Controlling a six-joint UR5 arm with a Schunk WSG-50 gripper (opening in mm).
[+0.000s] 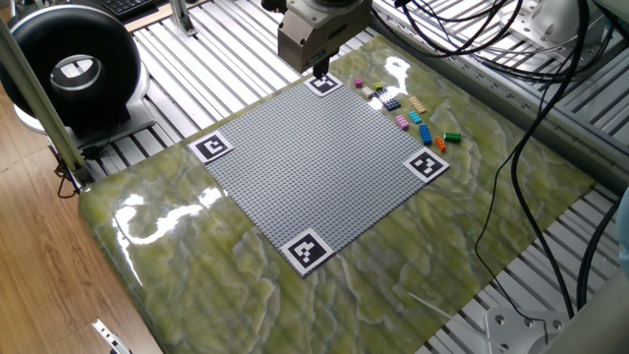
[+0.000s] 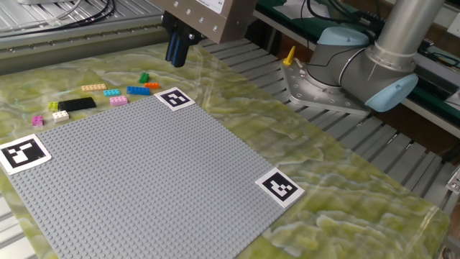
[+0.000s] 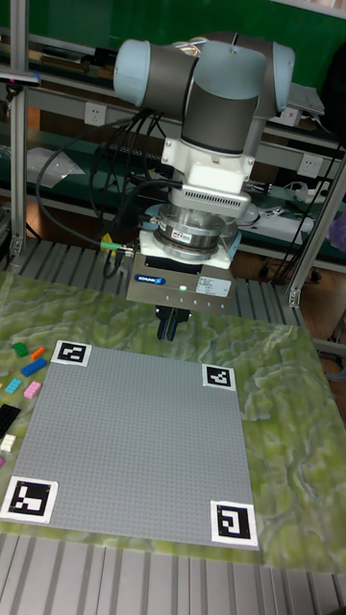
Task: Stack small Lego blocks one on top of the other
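Observation:
Several small Lego blocks lie loose on the green marbled table beside one edge of the grey baseplate (image 2: 144, 173): a green block (image 2: 144, 78), an orange one (image 2: 152, 85), a blue one (image 2: 138, 91), plus cyan (image 2: 111, 92), pink (image 2: 118, 101), yellow (image 2: 53, 106) and white (image 2: 60, 114) ones. The same cluster (image 1: 411, 116) shows in both other views, and at the left edge (image 3: 29, 370) of the tall view. None is stacked. My gripper (image 2: 176, 54) (image 1: 319, 71) (image 3: 169, 327) hangs above the table past the baseplate's corner, shut, with nothing seen between its fingers.
Black-and-white marker tags (image 2: 176, 98) sit at the baseplate's corners. A flat black piece (image 2: 77, 104) lies among the blocks. The arm's base (image 2: 345, 65) stands at the table's side, cables (image 1: 511, 59) hang nearby, and a black ring-shaped device (image 1: 64, 64) sits off the table.

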